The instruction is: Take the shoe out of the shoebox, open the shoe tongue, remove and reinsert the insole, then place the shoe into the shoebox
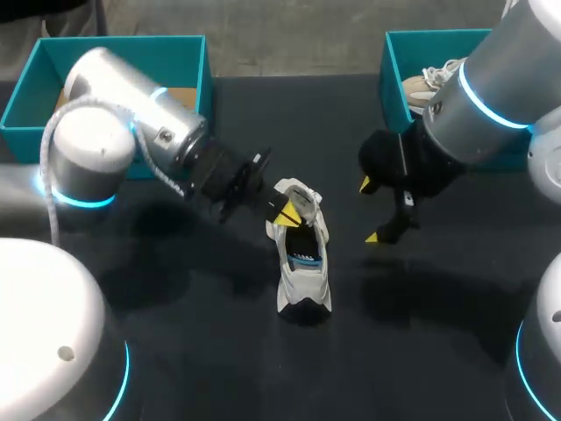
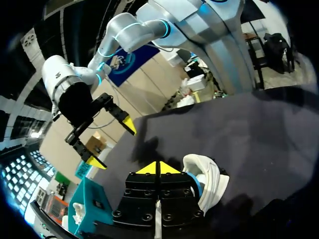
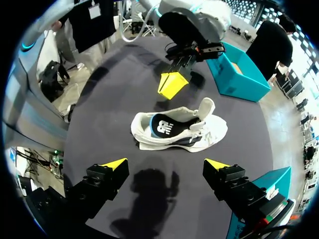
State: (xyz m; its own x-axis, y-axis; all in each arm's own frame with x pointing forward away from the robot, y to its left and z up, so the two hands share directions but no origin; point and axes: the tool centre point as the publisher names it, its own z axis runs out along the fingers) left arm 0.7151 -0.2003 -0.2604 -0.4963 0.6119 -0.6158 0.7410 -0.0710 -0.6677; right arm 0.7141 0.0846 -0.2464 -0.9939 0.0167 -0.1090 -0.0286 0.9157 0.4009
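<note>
1 white shoe [image 3: 164, 142] stands on its sole near the middle of the dark surface [image 1: 219, 351], outside both boxes, lengthwise toward the far edge; its tongue [image 3: 207, 107] is lifted upright at the end nearer the far edge, and the dark insole [image 3: 167, 123] lies inside the open mouth, its pale mark showing. The left fingers [image 3: 172, 85] are pressed together with nothing between them, their 2 yellow tips meeting in a single wedge; they hang just beside the tongue end of the shoe, on the side toward the left edge, and whether they touch it cannot be told. The right fingers [image 3: 113, 165] are spread wide and hold nothing; they hover on the shoe's other side, toward the right edge, apart from it, with the shoe ahead of them. 1 teal shoebox [image 1: 22, 110] sits at the far left corner of the surface, behind the left arm; a 2nd teal shoebox [image 1: 390, 79] sits at the far right corner, with another pale shoe [image 1: 425, 88] inside it, partly hidden by the right arm.
</note>
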